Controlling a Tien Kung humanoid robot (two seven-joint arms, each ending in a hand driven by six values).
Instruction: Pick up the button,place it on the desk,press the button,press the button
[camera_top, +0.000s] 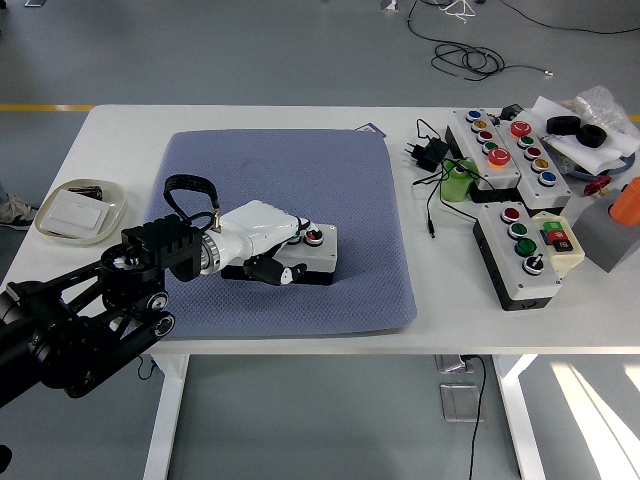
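Note:
A small grey button box (320, 260) with a black base lies on the blue-grey mat (300, 170), near the mat's middle. Its red button (314, 236) shows at the right end of its top; the other buttons are under my hand. My left hand (275, 250), white with black fingertips, reaches in from the lower left and is shut on the box. The fingers lie over the top and the thumb (270, 270) presses against the near side. The right arm is out of view.
A shallow dish (45, 222) with a white card sits at the left edge. At the right are a long button panel (500, 145), a second button box (525, 255), a green cup (458, 183), a black adapter (430, 152) with cables and an orange object (628, 200).

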